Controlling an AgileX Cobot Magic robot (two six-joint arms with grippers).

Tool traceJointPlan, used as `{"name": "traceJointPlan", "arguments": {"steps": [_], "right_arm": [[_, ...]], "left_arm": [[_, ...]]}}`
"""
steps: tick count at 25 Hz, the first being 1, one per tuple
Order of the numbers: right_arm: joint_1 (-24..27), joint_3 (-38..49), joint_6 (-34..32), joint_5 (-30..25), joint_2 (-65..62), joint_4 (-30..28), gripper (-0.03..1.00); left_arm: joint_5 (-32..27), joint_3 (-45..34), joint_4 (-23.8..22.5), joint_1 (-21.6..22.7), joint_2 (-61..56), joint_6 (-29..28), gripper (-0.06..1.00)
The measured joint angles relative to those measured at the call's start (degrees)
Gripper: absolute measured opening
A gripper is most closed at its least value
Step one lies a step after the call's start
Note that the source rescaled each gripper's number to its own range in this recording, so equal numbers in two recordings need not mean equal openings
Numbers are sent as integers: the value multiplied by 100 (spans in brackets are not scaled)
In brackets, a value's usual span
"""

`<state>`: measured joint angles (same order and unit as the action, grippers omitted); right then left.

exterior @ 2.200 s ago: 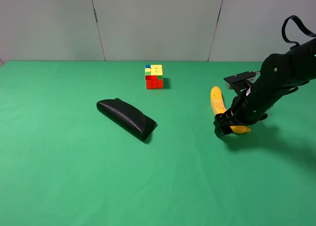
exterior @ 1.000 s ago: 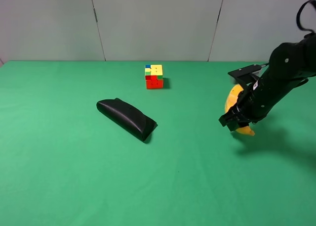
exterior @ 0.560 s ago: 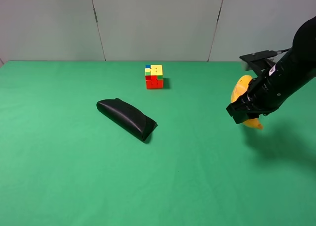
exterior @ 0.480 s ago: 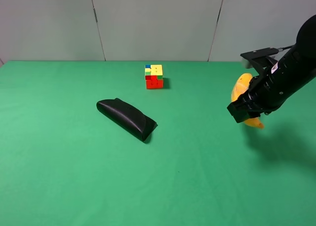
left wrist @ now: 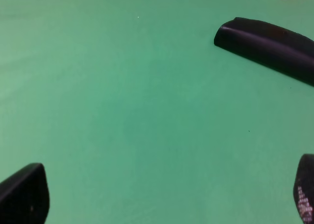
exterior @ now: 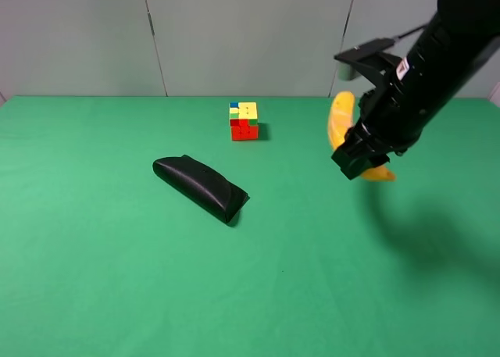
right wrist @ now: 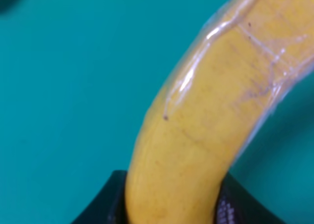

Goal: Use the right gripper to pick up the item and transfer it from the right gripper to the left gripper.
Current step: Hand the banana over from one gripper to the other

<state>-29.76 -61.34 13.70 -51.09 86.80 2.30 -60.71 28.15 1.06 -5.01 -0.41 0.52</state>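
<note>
1. Exterior high view:
   - The right gripper (exterior: pixel 361 160) is clamped on the banana (exterior: pixel 340 123) and holds it in the air over the right side of the green table (exterior: pixel 117 279).
   - The grip sits toward the banana's lower end, and most of the fruit sticks up above the jaws.
   - My guess is that this long free end could swing or pivot in the grip on the way across.
   - Count: one banana, one black pouch (exterior: pixel 201 187) left of centre, one puzzle cube (exterior: pixel 244 120) at the far middle, and one arm in view.

2. Left wrist view:
   - The left gripper (left wrist: pixel 164 202) is spread wide with nothing in it, high over bare cloth.
   - One pouch and a corner of the cube are visible, but no banana.
   - The two grippers look well apart, so letting go before this one closes would drop the fruit.

3. Right wrist view:
   - One banana fills the space between the two fingers.
   - Its skin looks glossy, as if covered in film, so it may be slippery.
</note>
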Motion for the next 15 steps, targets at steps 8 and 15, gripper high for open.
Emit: {"name": "traceJointPlan", "arguments": {"steps": [8, 15], "right_arm": [[-947, -336, 202, -315, -7, -377, 0], [-1769, -347, 390, -295, -7, -426, 0]], "left_arm": [[0, 0, 0, 0, 0, 0, 100], [0, 0, 0, 0, 0, 0, 100]]}}
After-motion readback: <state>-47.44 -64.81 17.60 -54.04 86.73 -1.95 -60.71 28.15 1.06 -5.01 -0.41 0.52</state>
